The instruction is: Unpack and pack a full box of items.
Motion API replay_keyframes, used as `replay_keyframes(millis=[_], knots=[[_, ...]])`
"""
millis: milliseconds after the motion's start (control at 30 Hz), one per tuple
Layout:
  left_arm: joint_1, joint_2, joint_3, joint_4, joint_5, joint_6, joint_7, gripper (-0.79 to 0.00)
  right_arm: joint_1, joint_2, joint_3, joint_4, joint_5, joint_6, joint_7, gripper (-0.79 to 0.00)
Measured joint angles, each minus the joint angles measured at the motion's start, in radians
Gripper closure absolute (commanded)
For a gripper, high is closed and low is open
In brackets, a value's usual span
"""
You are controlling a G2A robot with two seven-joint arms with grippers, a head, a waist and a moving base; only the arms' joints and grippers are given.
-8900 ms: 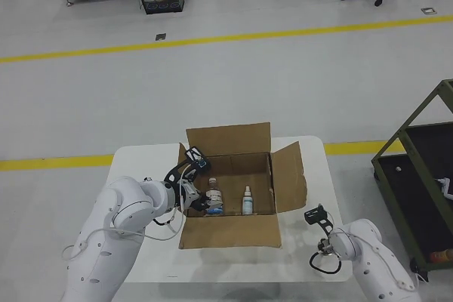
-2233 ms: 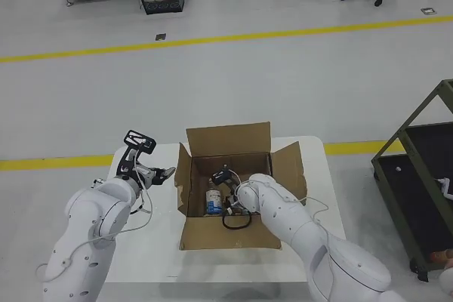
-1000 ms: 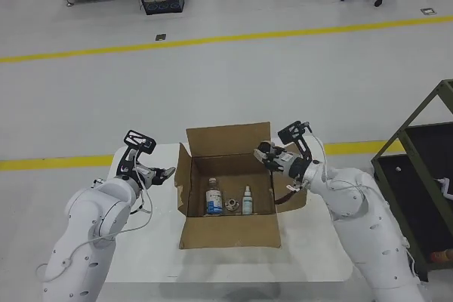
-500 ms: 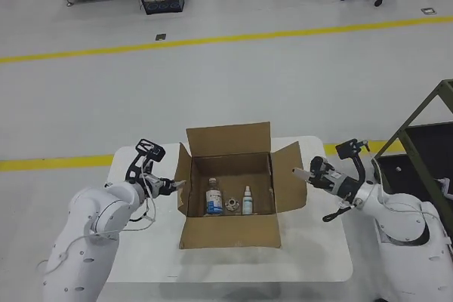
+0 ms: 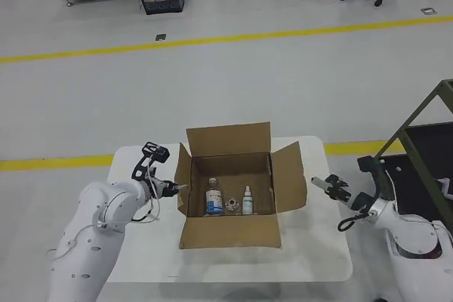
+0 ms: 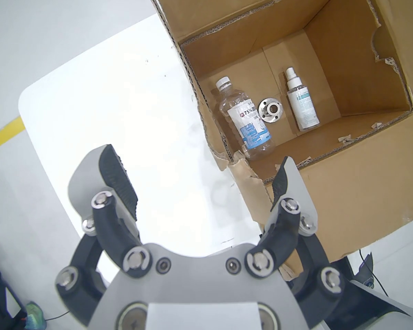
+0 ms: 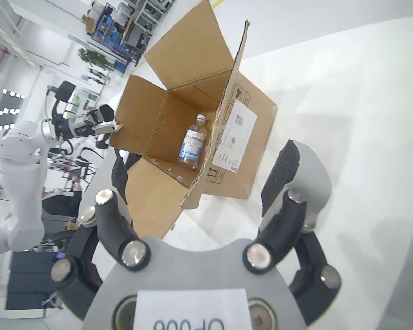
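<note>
The right gripper [image 5: 322, 183] has drawn back from the corrugated cardboard box [image 5: 230, 232] to the edge of the bench [image 5: 309, 249], fingers apart, empty. A round metal flange [image 6: 270, 108] now lies between the clear plastic bottle [image 6: 246, 118] and the slim spray bottle [image 6: 302, 102], so packing advances. The left gripper [image 6: 198, 163], spread and empty, hovers beside the torn flap [image 6: 247, 180].

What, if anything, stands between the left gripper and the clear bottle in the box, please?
The raised left flap of the box and the side below it stand between the open left gripper and the clear bottle; from above, nothing visible covers the bottle.
</note>
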Motion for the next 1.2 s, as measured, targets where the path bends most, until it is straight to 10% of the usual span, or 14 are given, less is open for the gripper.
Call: replay_keyframes(millis=[400,500,567,1200], knots=[[-0.043,-0.002,0.051,0.074,0.025,0.035,0.012,-0.785,0.150,-0.009,-0.169,0.210,0.027,0.022,0.003,-0.188],[-0.046,0.001,0.058,0.076,0.053,0.036,0.009,-0.145,0.161,-0.007,-0.175,0.227,0.052,0.005,0.007,-0.046],[-0.045,0.001,0.062,0.073,0.063,0.039,0.011,0.000,0.167,-0.005,-0.175,0.235,0.059,0.004,0.014,0.000],[-0.056,0.009,0.036,0.072,-0.111,0.039,-0.067,0.000,0.178,0.015,-0.188,0.233,0.103,0.004,0.035,0.000]])
